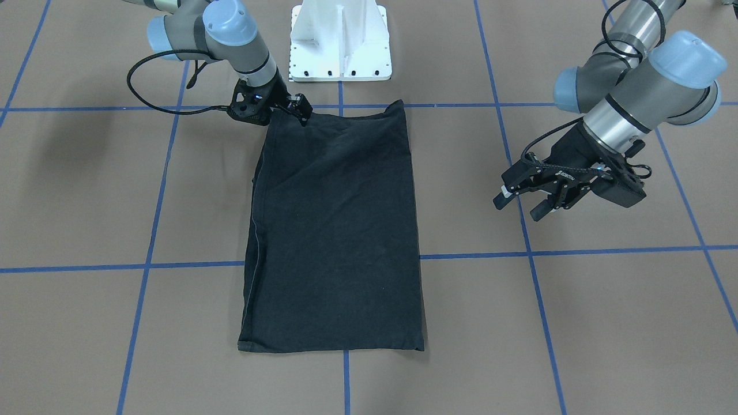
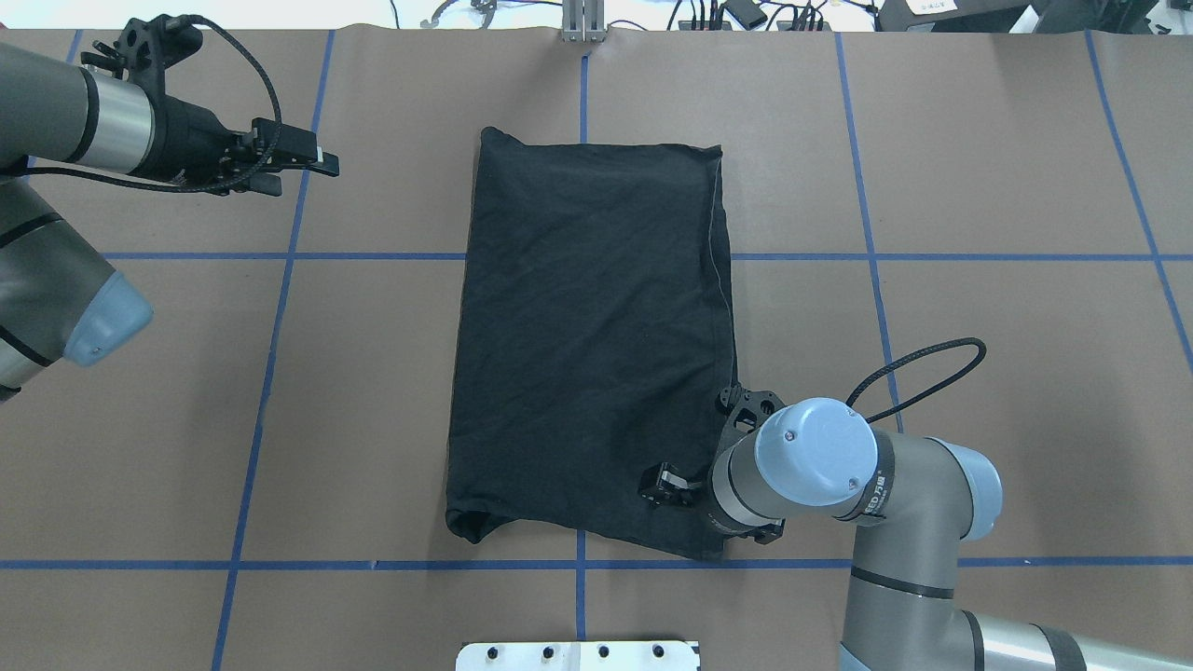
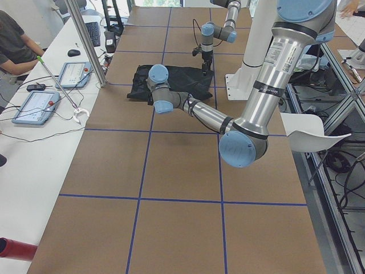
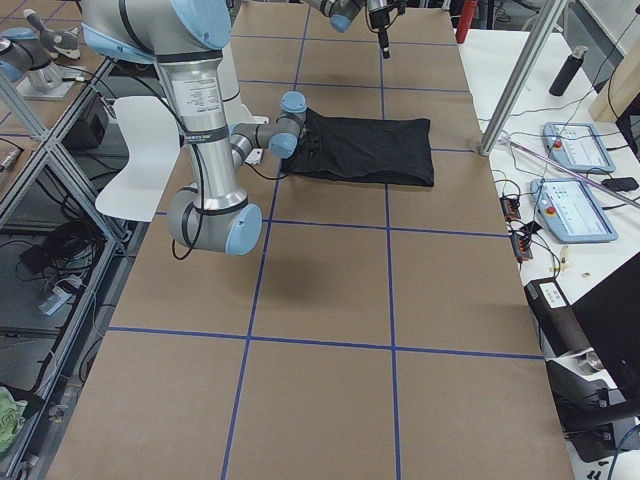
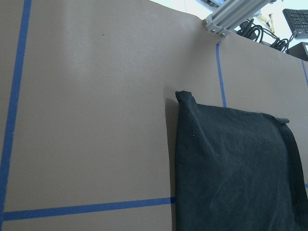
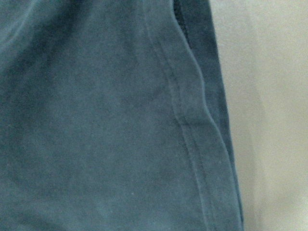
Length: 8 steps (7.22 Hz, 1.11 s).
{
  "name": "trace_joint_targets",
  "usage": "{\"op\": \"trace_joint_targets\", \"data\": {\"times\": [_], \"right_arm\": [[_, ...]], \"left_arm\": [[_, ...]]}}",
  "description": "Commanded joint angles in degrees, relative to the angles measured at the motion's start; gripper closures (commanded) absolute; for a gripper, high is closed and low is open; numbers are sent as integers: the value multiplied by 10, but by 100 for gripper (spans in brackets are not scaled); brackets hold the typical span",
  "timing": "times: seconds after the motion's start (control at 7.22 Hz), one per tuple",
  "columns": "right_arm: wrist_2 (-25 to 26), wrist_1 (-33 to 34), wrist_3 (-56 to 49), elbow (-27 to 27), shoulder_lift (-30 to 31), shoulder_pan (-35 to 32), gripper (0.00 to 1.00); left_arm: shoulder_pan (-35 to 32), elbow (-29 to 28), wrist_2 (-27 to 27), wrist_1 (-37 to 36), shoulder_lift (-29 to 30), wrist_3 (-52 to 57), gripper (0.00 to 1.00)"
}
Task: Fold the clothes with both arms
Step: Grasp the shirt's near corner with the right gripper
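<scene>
The black T-shirt (image 2: 587,345) lay folded into a long rectangle on the brown table (image 2: 979,186), with only plain black cloth showing. Its long axis ran straight away from the robot. The right gripper (image 2: 666,486) was low over the corner of the shirt nearest the robot, on the robot's right side, so nearly the whole garment stretched forward and away from its fingers. The wrist camera showed only cloth and a hem very close, but these fingers were open, not closed on the fabric. The left gripper (image 1: 517,207) hovered with its fingers spread apart and held nothing. The shirt lay well apart from it, sideways toward the robot's right. In my judgement the right arm was clearly the nearer one for the next fold.
</scene>
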<state>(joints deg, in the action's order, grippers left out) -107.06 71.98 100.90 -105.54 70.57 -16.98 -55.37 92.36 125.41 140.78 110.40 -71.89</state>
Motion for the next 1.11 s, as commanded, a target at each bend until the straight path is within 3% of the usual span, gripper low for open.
{"op": "trace_joint_targets", "data": {"times": [0.0, 0.28, 0.69, 0.97], "right_arm": [[0, 0, 0, 1, 1, 0, 1], [1, 0, 0, 1, 2, 0, 2], [5, 2, 1, 1, 2, 2, 32], [5, 2, 0, 0, 2, 0, 44]], "left_arm": [[0, 1, 0, -1, 0, 0, 0], [0, 1, 0, -1, 0, 0, 0], [0, 0, -1, -1, 0, 0, 0], [1, 0, -1, -1, 0, 0, 0]]}}
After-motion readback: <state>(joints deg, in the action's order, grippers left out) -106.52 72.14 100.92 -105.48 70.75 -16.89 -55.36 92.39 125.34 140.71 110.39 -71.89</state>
